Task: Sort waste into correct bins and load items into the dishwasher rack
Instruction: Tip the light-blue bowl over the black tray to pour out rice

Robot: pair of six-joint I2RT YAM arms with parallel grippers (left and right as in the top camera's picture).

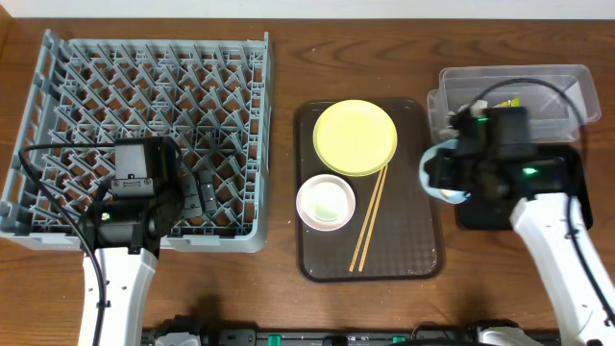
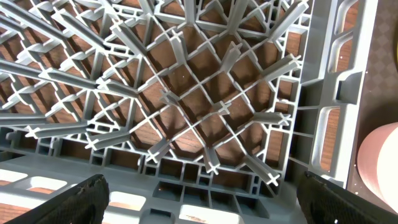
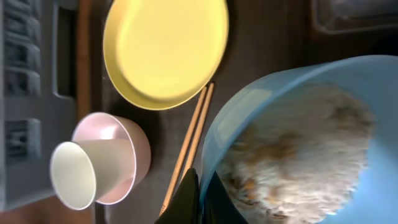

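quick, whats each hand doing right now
left hand: open, empty, over the rack
right hand: closed on the rim of the blue bowl

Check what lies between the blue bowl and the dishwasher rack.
The brown tray lies between the blue bowl and the rack, carrying the yellow plate, the pink bowl with a cup in it, and the chopsticks. The left hand hangs over the rack's near right part.
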